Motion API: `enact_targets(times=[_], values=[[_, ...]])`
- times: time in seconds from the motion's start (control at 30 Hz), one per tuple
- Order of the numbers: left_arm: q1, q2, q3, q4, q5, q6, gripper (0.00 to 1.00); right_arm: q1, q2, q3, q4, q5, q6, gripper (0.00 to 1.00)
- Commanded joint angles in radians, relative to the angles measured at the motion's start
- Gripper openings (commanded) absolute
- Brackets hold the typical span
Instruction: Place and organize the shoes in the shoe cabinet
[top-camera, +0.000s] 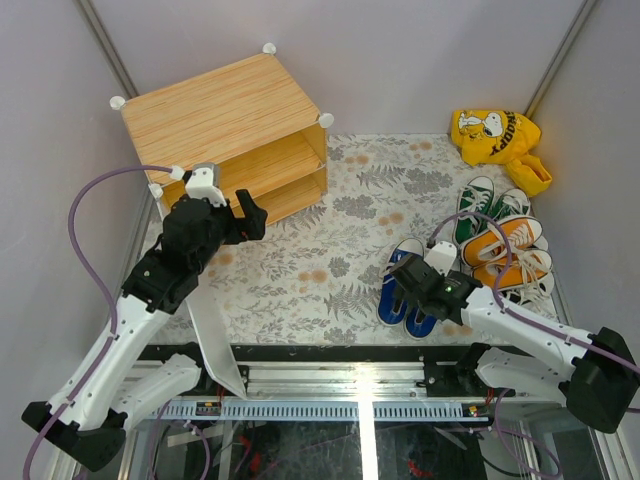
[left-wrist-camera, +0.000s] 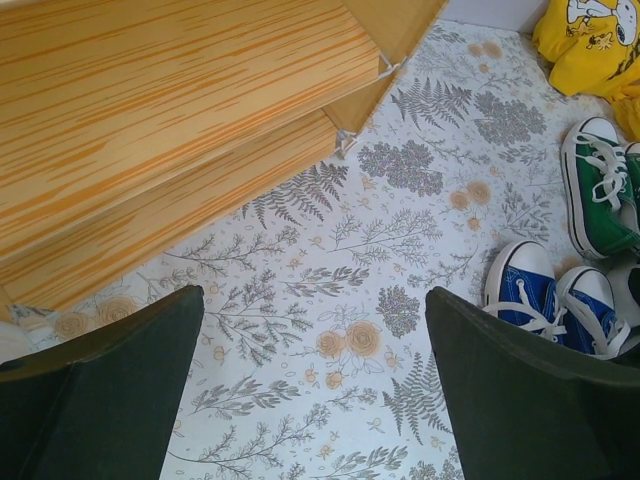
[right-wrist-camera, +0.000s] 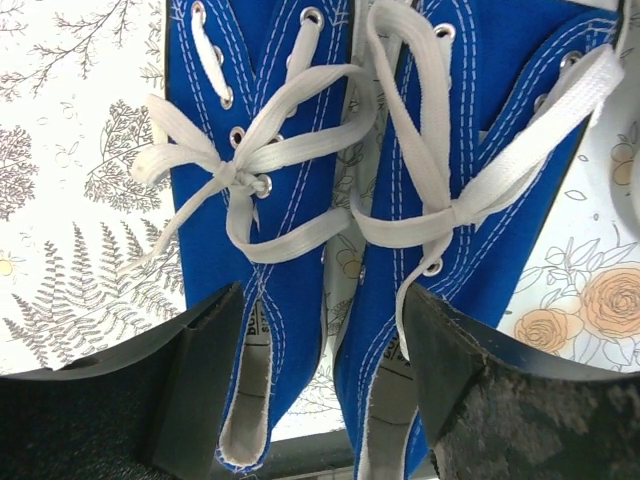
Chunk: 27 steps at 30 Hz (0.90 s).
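Top external view: the shoe cabinet (top-camera: 225, 115) stands at the far left corner of the tabletop (top-camera: 330, 265), which is covered in a fern-and-flower print cloth. The cabinet's wood-grain top is bare, and its open side shows two wooden shelves (top-camera: 285, 165), one above the other, facing the middle of the tabletop. A white panel (top-camera: 215, 345) slants from near the cabinet's front corner down past the near edge, partly under the left arm. All the shoes in view lie on the tabletop outside the cabinet, gathered on the right side. The blue pair (top-camera: 400, 275) lies side by side near the middle right, toes pointing away from the arm bases. The green pair (top-camera: 490, 200) sits farther back, and the orange pair (top-camera: 505, 250) is just beside it toward the near edge, with something white (top-camera: 540, 285) partly hidden beneath the orange shoes. A yellow cartoon-dog bag (top-camera: 495, 135) is crumpled in the far right corner. The left pincer (left-wrist-camera: 312, 300) hovers just in front of the cabinet's lower shelf with its fingers spread wide and only the cloth between them. The right pincer (right-wrist-camera: 320, 300) is down over the heel end of the blue pair, jaws apart. One finger is at the outer side of the left shoe and the other over the opening of the right shoe. Whether they press on the canvas cannot be told.
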Motion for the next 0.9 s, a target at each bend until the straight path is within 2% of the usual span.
enact_targets(times=[0.0, 0.17, 0.47, 0.87], values=[[-0.004, 0.003, -0.019, 0.069, -0.027, 0.022, 0.91, -0.002, -0.012, -0.021, 0.021, -0.050, 0.018, 0.72], [-0.004, 0.016, -0.022, 0.069, -0.026, 0.023, 0.91, -0.002, -0.008, -0.060, 0.025, -0.045, 0.050, 0.73], [-0.003, 0.022, -0.025, 0.069, -0.035, 0.030, 0.91, -0.002, 0.030, -0.113, 0.102, -0.130, 0.107, 0.70], [-0.004, 0.012, -0.031, 0.069, -0.051, 0.036, 0.91, -0.004, 0.149, -0.136, 0.150, 0.051, 0.061, 0.68]])
